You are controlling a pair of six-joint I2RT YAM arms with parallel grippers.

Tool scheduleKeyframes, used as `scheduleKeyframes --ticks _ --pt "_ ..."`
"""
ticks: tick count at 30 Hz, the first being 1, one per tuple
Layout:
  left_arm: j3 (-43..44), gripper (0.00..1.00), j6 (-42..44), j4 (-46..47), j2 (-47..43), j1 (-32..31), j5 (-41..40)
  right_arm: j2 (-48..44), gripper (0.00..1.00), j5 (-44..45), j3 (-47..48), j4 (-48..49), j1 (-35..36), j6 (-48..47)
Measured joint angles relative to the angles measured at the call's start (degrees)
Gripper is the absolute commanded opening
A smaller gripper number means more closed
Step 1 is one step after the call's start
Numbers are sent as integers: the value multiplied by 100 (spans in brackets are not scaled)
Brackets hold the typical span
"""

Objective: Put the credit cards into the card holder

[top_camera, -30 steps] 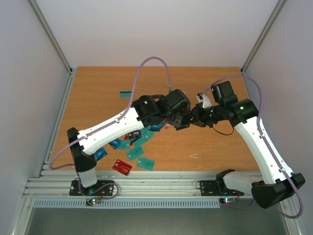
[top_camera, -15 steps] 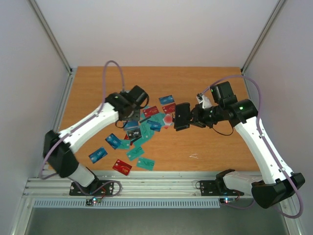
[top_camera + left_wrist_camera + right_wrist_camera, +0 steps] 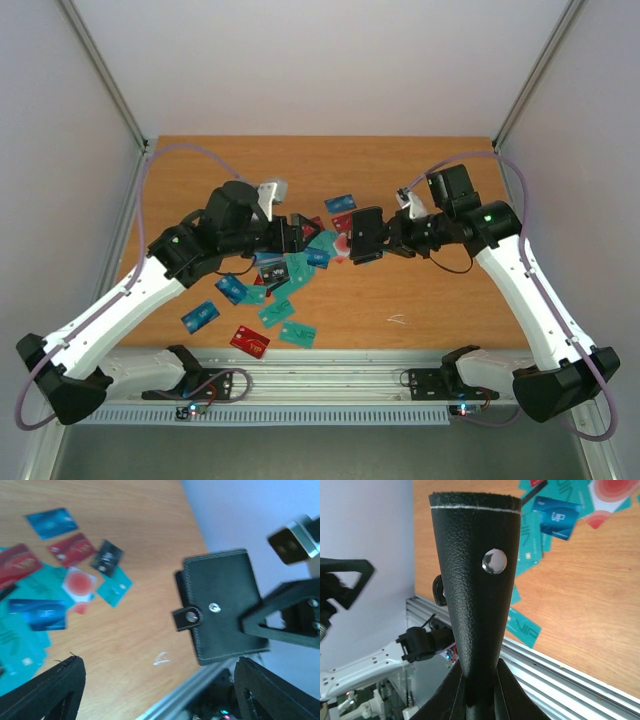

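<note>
Above the wooden table (image 3: 430,300), right tool (image 3: 385,243) pinching pebbled black card holder (image 3: 366,236) — left tool (image 3: 298,233) spread, seemingly empty.

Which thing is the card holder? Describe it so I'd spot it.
Find the wooden table, then the right hand above its middle. The card holder is the black stitched case it grips, with a silver snap, unlike the thin coloured cards below.
</note>
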Motion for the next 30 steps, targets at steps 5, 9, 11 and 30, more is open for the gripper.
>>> scheduleKeyframes --ticks 5,9,11,30 --pt "-538 90 -420 1073 2 -13 946 0 1 -463 -20 404 0 31" --pt "-636 94 -719 1530 111 -184 1071 0 1 -817 -20 647 0 52" --pt "-551 96 -774 1596 234 -337 1067 2 1 -942 -15 708 0 55" --pt "116 50 -739 621 706 -728 -535 -24 1 -1204 111 728 0 22"
